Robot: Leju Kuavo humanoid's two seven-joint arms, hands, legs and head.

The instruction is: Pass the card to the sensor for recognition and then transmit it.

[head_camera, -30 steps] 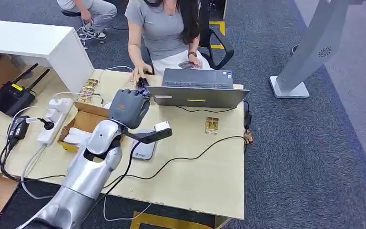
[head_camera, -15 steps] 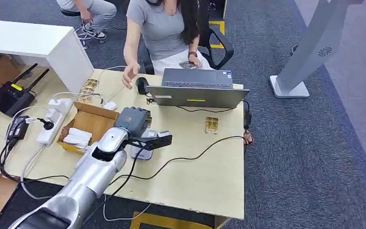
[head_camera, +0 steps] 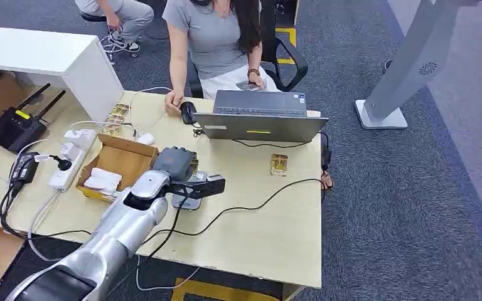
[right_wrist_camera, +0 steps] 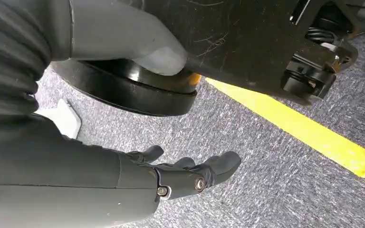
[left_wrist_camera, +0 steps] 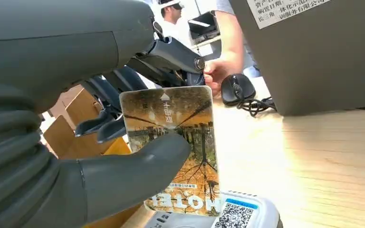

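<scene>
Lowered: left hand (head_camera: 174, 163) w/ card (left_wrist_camera: 173, 142) now over sensor (left_wrist_camera: 228, 216).

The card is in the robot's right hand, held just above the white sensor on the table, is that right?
Not quite: the left hand holds the card, as the left wrist view shows. It is indeed just above the white sensor on the table.

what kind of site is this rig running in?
Likely an office or lab test area: a desk carrying a laptop, power strip and loose cables, a person seated at it on an office chair, and grey carpet.
</scene>
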